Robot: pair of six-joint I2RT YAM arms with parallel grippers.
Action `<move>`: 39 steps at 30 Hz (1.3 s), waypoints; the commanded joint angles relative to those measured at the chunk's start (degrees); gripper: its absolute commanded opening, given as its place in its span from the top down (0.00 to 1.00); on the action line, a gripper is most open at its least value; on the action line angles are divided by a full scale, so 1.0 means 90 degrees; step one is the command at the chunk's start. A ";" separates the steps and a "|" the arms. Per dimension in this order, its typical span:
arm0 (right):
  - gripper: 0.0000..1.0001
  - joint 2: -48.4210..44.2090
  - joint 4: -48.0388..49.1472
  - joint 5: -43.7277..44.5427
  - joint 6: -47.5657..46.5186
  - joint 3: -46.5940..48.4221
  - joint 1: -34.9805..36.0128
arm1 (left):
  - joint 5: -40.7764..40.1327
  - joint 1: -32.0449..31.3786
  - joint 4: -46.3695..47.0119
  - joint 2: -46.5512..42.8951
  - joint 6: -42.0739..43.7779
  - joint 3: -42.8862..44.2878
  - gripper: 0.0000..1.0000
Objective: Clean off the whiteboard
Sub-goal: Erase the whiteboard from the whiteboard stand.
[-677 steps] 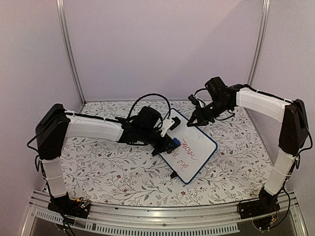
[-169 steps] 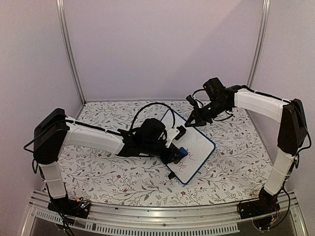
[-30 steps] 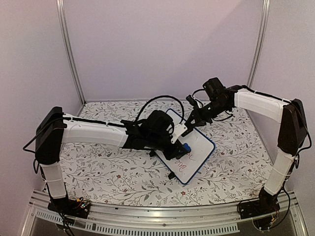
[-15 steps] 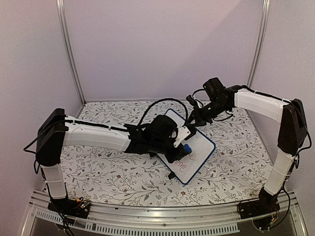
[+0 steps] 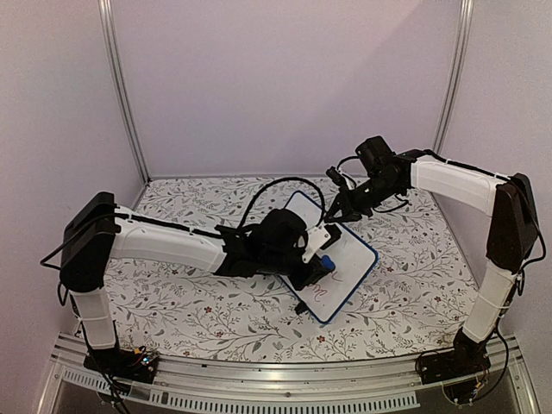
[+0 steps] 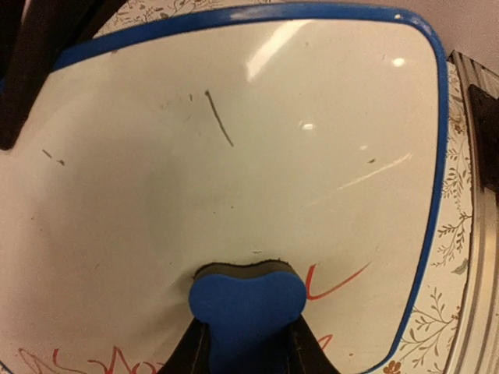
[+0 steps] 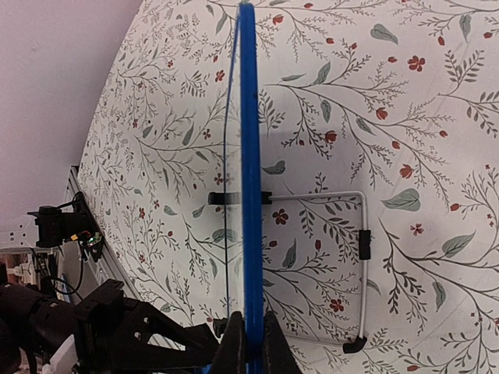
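Pressing blue eraser (image 6: 247,300), clamped in left end effector (image 6: 245,349), on whiteboard (image 6: 312,156); red strokes (image 6: 339,282) lie just nearward of it; right end effector (image 7: 249,343) pinches board's far edge.

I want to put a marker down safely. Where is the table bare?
Bare cloth lies between the left arm and the front rail, and right of the whiteboard. Crowded: the centre, where left claw and right claw meet the board.
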 commanded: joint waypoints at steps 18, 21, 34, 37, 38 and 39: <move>1.00 0.0132 -0.0563 0.0337 -0.0058 -0.0238 0.0202 | 0.0259 0.0010 -0.0628 0.0129 -0.0428 -0.0984 1.00; 1.00 0.0142 -0.0562 0.0327 -0.0058 -0.0236 0.0202 | 0.0229 0.0016 -0.0581 0.0063 -0.0364 -0.0901 1.00; 1.00 0.0114 -0.0575 0.0346 -0.0054 -0.0236 0.0210 | 0.0429 -0.0012 -0.0529 -0.0123 0.0174 0.0320 1.00; 1.00 0.0121 -0.0573 0.0347 -0.0053 -0.0236 0.0205 | 0.0482 -0.0072 -0.0549 -0.0078 0.0191 0.0509 1.00; 1.00 0.0115 -0.0572 0.0351 -0.0054 -0.0236 0.0206 | 0.0506 -0.0086 -0.0572 -0.0044 0.0191 0.0555 1.00; 1.00 0.0114 -0.0575 0.0356 -0.0050 -0.0236 0.0210 | 0.0534 -0.0095 -0.0589 0.0003 0.0191 0.0590 1.00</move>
